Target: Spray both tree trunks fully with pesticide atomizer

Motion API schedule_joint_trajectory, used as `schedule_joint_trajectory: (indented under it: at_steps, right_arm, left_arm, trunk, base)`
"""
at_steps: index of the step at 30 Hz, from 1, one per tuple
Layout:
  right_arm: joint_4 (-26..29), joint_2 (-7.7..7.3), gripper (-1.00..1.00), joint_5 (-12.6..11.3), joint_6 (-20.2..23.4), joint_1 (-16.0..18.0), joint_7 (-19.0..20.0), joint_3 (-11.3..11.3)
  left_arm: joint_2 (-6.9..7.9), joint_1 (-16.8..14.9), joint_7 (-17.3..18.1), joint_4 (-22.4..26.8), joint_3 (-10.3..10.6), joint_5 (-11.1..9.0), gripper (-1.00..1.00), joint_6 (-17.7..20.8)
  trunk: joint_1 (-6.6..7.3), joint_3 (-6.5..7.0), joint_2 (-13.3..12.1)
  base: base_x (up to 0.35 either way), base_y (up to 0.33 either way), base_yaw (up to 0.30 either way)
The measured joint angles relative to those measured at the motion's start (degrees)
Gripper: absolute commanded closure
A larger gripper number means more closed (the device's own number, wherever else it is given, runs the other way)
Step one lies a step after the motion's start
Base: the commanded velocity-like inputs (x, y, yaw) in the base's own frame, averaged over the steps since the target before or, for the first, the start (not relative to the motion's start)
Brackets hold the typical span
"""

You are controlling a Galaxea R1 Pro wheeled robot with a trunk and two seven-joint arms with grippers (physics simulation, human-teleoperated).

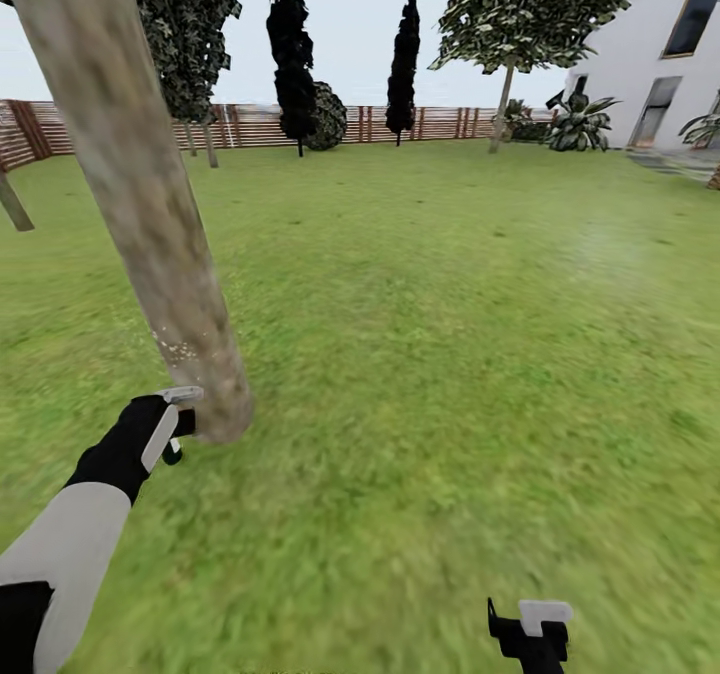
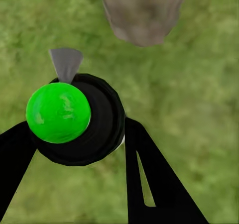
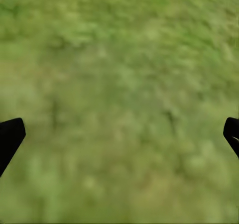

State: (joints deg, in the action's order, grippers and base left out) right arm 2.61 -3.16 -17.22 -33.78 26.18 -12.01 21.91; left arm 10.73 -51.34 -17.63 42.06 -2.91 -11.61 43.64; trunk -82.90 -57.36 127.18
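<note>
1. Left gripper [image 1: 172,424] is clamped on the pesticide atomizer [image 2: 82,119], just beside the tree trunk [image 1: 150,214] base.
2. Pale pesticide [image 1: 180,346] specks dot the lower trunk.
3. Right gripper [image 3: 119,134] hangs spread wide above the grass floor [image 1: 450,354].

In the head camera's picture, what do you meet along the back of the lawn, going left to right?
Wooden fence → first black conifer → round dark bush → second black conifer → leafy tree → spiky plant → white house.
</note>
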Motion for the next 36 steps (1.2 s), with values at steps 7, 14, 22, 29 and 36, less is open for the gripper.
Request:
schedule_joint_trajectory:
  at_steps: [7,14,22,29,36]
  right_arm:
    - [0.0,0.01,-1.0,0.0,0.0,0.0,0.0,0.1]
    - [0.0,-0.08,-1.0,0.0,-0.1,0.0,0.0,0.0]
    - [0.0,-0.08,-1.0,0.0,0.0,0.0,0.0,0.0]
    - [0.0,-0.09,-1.0,0.0,0.0,0.0,0.0,0.1]
    - [0.0,-0.06,-1.0,0.1,0.0,0.0,0.0,0.1]
  left_arm:
    - [-0.31,-5.2,0.1,0.3,0.2,0.3,1.0,4.8]
    - [-0.29,-8.1,0.2,0.2,0.4,0.5,1.0,5.0]
    - [-0.27,-8.0,0.2,0.2,0.4,0.5,1.0,5.0]
    - [-0.27,-7.8,0.2,0.2,0.5,0.5,1.0,4.9]
    - [-0.27,-7.8,0.2,0.2,0.5,0.5,1.0,4.9]
  trunk:
    - [0.0,0.0,0.0]
    - [0.01,0.0,0.0]
    - [0.03,0.0,0.0]
    - [0.01,0.0,0.0]
    - [0.0,0.0,0.0]
  base:
    - [0.0,0.0,0.276]
    - [0.037,0.0,0.044]
    - [0.325,0.0,0.0]
    - [0.21,-0.142,0.0]
    - [0.025,-0.272,0.0]
